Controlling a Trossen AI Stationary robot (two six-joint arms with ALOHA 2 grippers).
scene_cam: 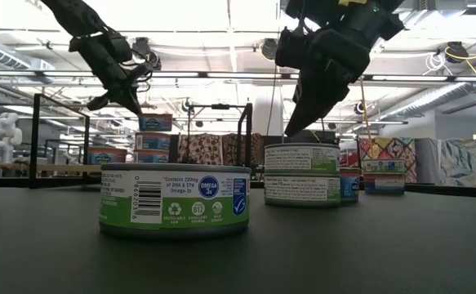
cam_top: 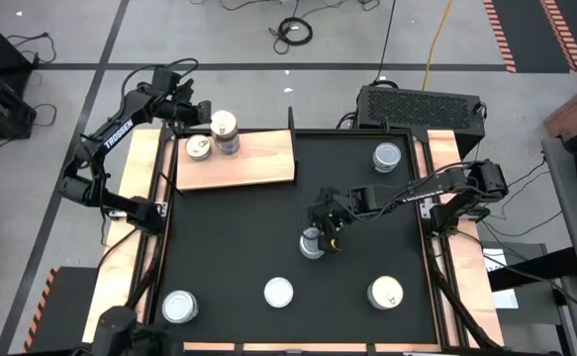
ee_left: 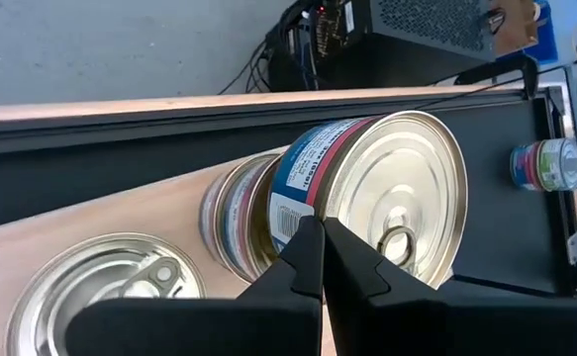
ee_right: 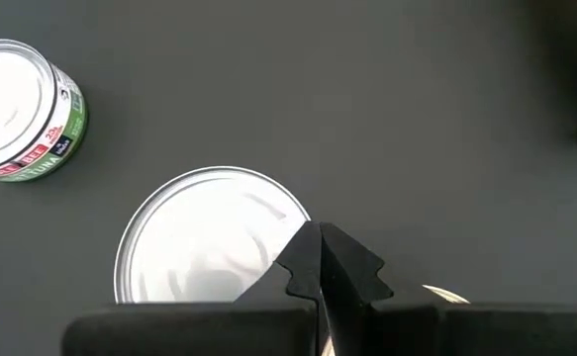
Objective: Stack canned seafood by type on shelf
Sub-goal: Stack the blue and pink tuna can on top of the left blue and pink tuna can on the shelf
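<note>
The shelf (cam_top: 258, 160), a light wooden board, lies at the table's far left. On it stand a stack of three blue-labelled tins (cam_top: 225, 131) and one gold-topped tin (cam_top: 200, 148). My left gripper (ee_left: 320, 229) is shut, its tips at the top tin (ee_left: 387, 193) of that stack. My right gripper (ee_right: 320, 235) is shut at mid-table, over the rim of a white-topped tin (ee_right: 209, 242). In the low view that tin is the top of a stack of two green-labelled tins (scene_cam: 301, 173). More tins stand loose: a stack of two far right (cam_top: 387, 156) and three along the near edge (cam_top: 179, 307), (cam_top: 278, 292), (cam_top: 385, 292). My left gripper's shut fingertips (ee_left: 308, 247) slant down at the top tin's rim; whether they touch it I cannot tell. My right gripper's shut fingertips (ee_right: 303, 259) slant down over the edge of the top tin's lid (ee_right: 268, 222); whether they touch it I cannot tell.
A black upright post (cam_top: 291, 117) stands at the shelf's far right corner. A black ventilated box (cam_top: 422, 104) sits beyond the far edge. Wooden side rails (cam_top: 461, 257) flank the black mat. Bare mat lies between the shelf and the near row of tins.
</note>
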